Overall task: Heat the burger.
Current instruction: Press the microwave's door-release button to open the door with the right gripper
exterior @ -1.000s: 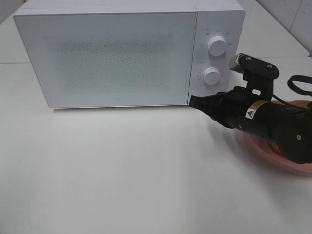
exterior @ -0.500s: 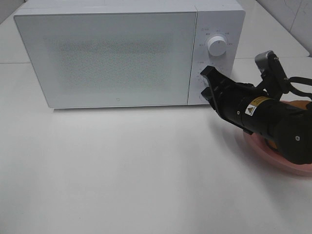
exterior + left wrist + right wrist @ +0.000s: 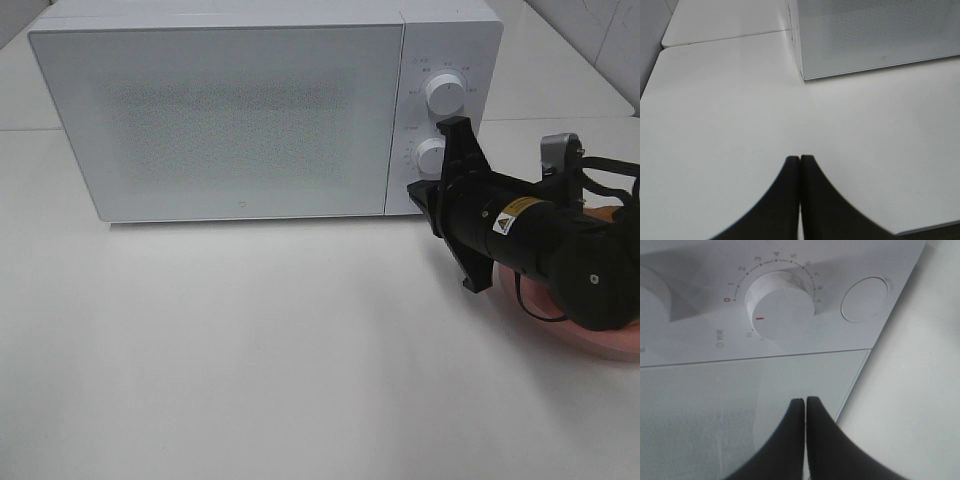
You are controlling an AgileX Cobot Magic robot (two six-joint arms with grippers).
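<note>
The burger is almost wholly hidden behind my right arm; only a golden-brown sliver (image 3: 603,213) shows above the pink plate (image 3: 610,343). The white microwave (image 3: 230,110) stands with its door shut. My right gripper (image 3: 414,190) is shut and holds nothing, its tip close to the bottom of the control panel, just under the lower knob (image 3: 432,157). In the right wrist view the right gripper (image 3: 805,400) points at the door's edge below the timer knob (image 3: 780,304) and beside a round button (image 3: 864,299). My left gripper (image 3: 800,158) is shut over bare table.
The microwave's upper knob (image 3: 444,93) sits above the lower one. The microwave's front left corner (image 3: 802,75) lies ahead of my left gripper. A black cable (image 3: 610,165) loops behind the right arm. White table (image 3: 250,350) stretches in front of the microwave.
My right arm's wrist has rolled round. Its tip rose from the microwave's lower edge to the lower knob, then dropped a little. The jaws stayed shut.
</note>
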